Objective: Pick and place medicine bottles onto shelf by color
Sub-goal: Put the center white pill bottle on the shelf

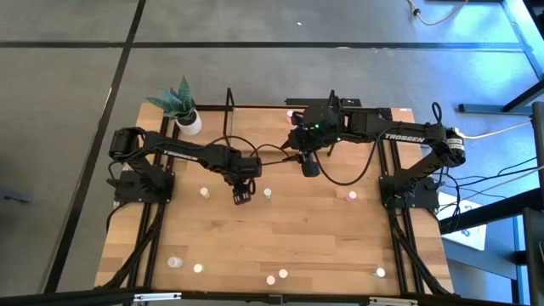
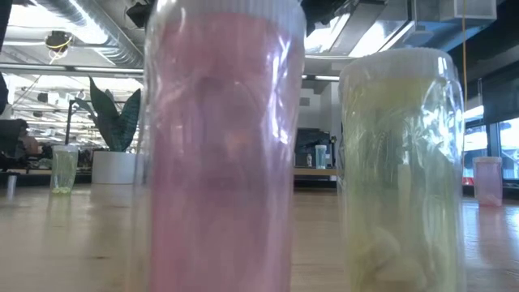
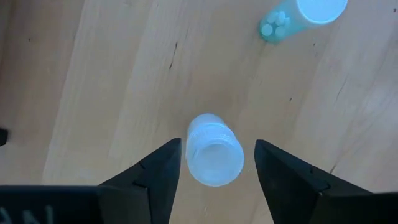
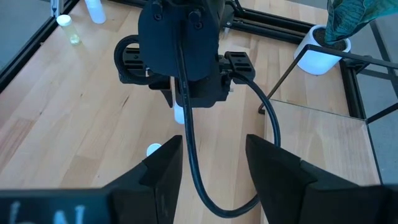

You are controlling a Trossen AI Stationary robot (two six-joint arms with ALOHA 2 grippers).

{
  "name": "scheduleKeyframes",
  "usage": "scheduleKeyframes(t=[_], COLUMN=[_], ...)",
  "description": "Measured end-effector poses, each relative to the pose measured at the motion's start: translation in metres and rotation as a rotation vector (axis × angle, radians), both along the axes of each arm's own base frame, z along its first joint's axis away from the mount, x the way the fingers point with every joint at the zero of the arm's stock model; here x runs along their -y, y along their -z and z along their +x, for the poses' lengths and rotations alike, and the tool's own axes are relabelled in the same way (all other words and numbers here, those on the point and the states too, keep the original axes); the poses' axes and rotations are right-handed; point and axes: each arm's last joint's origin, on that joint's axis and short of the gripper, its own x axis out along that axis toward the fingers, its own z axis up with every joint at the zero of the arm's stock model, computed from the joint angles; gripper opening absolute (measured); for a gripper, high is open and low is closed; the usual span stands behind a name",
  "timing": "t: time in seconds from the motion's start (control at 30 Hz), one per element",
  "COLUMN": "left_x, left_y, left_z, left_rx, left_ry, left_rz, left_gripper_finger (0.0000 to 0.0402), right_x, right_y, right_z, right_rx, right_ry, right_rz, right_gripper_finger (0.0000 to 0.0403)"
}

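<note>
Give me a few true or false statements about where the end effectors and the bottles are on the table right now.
1. The left end effector has a white bottle standing between its open fingers. True.
2. That white bottle is lifted off the table. False: it stands on the wooden table, fingers apart from it on either side.
3. The right end effector grips a pink bottle. False: its fingers are open with nothing between them.
4. A potted plant stands at the table's far left corner. True.
5. In the low view, a pink bottle and a yellowish bottle stand close to the camera. True.
</note>
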Motion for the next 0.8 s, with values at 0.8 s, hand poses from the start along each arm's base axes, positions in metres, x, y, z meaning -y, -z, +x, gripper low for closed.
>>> scheduleKeyframes(t=[0.8], left_x=[0.013], left_y=[-0.025], left_z=[-0.017], left_rx=[0.012], left_ry=[0.193], left_rz=[0.176], left_gripper_finger=[0.0199], right_x=[0.000], right_y=[0.000], right_z=[0.000], right_rx=[0.000], right_ry=[0.000], right_rz=[0.000], right_gripper_finger=[0.0179])
